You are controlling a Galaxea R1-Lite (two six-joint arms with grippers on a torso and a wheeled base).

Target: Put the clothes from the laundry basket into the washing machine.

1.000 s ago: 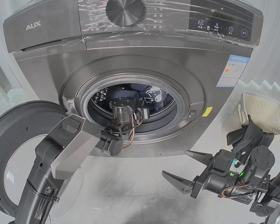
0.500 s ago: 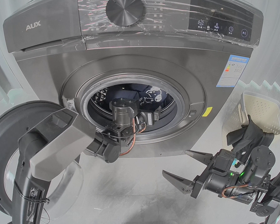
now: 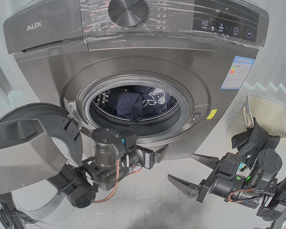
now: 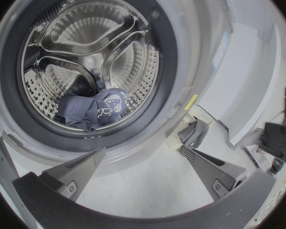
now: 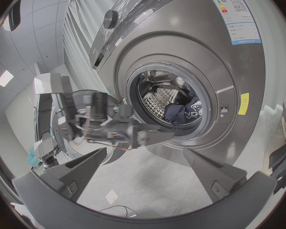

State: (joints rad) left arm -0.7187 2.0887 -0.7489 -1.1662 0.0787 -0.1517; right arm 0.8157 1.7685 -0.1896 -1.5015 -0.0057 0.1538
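The washing machine (image 3: 181,64) stands with its door (image 3: 63,124) swung open to the left. Dark navy clothes (image 3: 135,100) lie in the drum (image 4: 85,48), one with a white print (image 4: 109,104). My left gripper (image 3: 160,151) hangs open and empty just below and in front of the drum opening, fingers (image 4: 95,158) spread wide. My right gripper (image 3: 181,167) is open and empty too, low over the floor to the right. A dark garment (image 3: 249,139) drapes over the rim of the cream laundry basket (image 3: 270,112) behind the right arm.
Bare grey floor (image 3: 155,201) lies between the machine and both arms. The open door stands close beside the left arm. The basket stands on the floor at the machine's right. A cable (image 5: 123,209) lies on the floor.
My left arm has pulled back out of the drum, up and toward me, leaving the navy clothes inside. The right arm has kept still.
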